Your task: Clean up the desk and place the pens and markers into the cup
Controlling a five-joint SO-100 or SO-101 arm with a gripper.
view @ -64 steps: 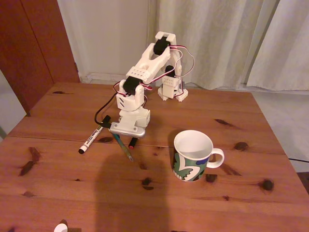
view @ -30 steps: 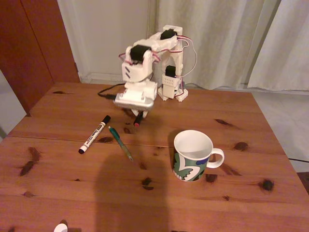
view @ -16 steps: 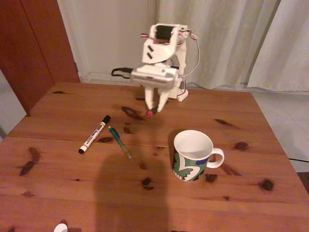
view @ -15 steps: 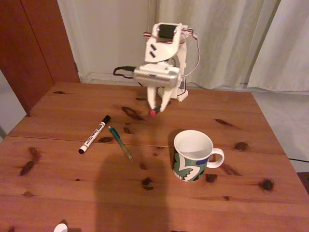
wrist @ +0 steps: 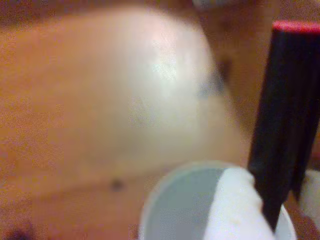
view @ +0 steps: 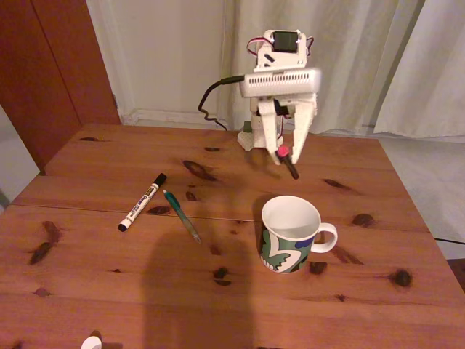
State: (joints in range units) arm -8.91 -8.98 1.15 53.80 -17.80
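Above the desk point(view: 109, 291), upper centre, the gripper point(view: 288, 156) is clamping the black pen point(view: 285, 160) behind the cup point(view: 290, 234).

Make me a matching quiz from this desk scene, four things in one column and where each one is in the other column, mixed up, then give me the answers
Things:
1. black pen with red end
2. white marker with black cap
3. green pen
4. cup

Places:
A. standing upright on the desk, handle to the right in the fixed view
B. lying on the desk, farthest left in the fixed view
C. held in the air by the end effector, above and behind the cup
D. lying on the desk between the marker and the cup

Pairs: 1-C, 2-B, 3-D, 4-A
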